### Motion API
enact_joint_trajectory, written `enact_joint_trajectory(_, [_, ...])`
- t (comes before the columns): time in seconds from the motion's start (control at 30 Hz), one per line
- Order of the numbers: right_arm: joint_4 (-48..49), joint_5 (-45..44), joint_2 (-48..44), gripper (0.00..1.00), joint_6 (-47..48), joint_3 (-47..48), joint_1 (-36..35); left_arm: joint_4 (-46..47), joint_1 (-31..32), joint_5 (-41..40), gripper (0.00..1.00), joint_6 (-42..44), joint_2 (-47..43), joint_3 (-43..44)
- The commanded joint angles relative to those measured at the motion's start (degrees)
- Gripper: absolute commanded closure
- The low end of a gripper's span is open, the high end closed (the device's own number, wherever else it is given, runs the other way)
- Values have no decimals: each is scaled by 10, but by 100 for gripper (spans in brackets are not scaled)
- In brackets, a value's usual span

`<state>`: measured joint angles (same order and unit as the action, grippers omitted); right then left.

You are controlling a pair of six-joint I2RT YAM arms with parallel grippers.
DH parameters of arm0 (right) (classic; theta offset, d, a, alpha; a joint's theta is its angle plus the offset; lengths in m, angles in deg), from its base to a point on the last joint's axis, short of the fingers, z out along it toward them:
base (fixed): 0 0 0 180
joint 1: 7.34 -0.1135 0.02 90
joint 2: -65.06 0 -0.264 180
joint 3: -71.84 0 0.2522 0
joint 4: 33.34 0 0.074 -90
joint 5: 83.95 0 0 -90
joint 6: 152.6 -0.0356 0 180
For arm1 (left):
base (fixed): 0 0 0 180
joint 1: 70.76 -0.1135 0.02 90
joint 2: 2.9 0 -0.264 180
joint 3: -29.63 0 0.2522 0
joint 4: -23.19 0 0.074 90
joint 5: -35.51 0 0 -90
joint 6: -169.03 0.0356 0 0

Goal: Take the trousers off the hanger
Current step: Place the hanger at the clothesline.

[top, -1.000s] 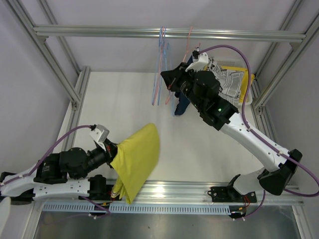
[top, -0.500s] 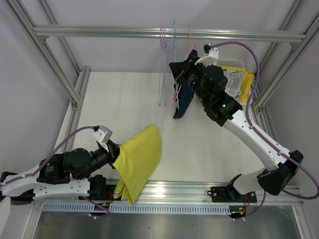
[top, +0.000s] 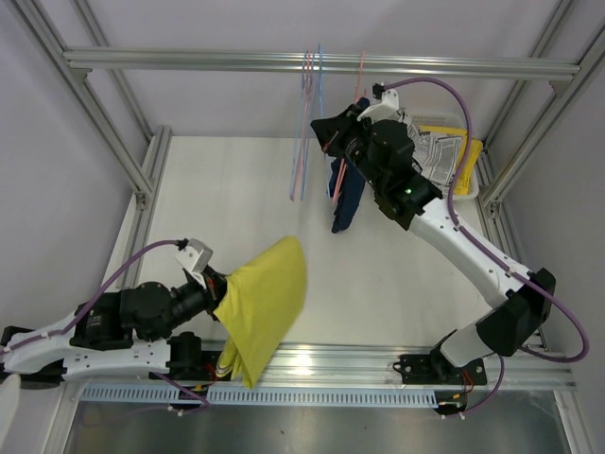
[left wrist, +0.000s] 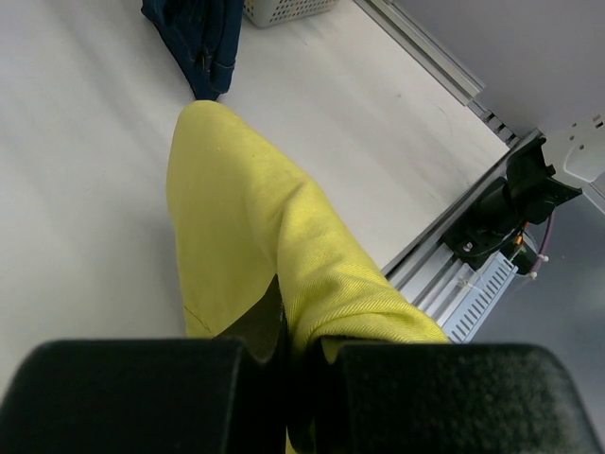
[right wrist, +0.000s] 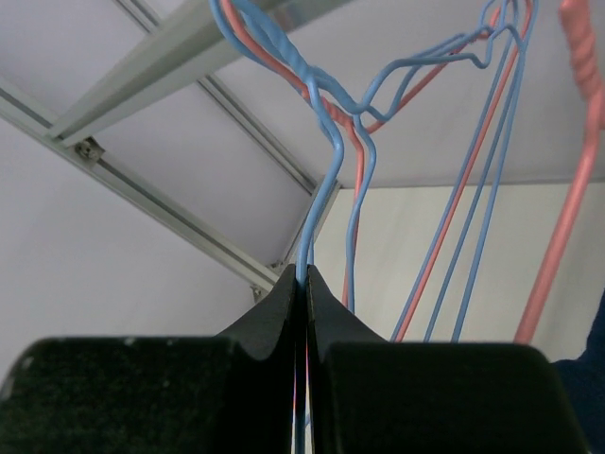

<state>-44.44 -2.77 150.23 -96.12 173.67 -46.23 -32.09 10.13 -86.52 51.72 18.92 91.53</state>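
At the near edge of the desk [top: 227, 189], the left hand [left wrist: 284, 350] pinches the yellow trousers [top: 265, 298], likely freed and ready to set down. Farther back, the right hand [right wrist: 304, 284] clamps a blue hanger [right wrist: 331, 161] at the rail [top: 189, 61], moving it left beside the hanging navy trousers [top: 347, 194].

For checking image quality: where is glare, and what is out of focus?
Top external view: glare on near rail, light otherwise even. Left wrist view: left gripper dark and soft, yellow trousers sharp. Right wrist view: right gripper soft on the blue hanger, pink hanger blurred.
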Motion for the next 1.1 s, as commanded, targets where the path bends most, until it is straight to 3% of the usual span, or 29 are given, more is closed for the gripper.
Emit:
enact_joint_trajectory(0.0, [32,12,19,100,-14,31,0,57,2,-18,99,9,-9,4])
enact_joint_trajectory(0.5, [41,20,22,100,-16,-5,12,57,2,-17,100,6,-17,-3])
enact_joint_trajectory(0.6, [37,35,23,71,-14,-5,14,57,2,-19,99,6,-15,-3])
enact_joint_trajectory(0.63, [34,41,22,47,-9,-6,14,56,2,-20,99,6,-15,-3])
enact_joint_trajectory(0.73, [23,39,9,24,-7,-15,13,57,2,-20,99,5,-11,-2])
enact_joint_trajectory(1.07, [-19,64,-98,9,14,-69,10,48,2,4,100,6,22,42])
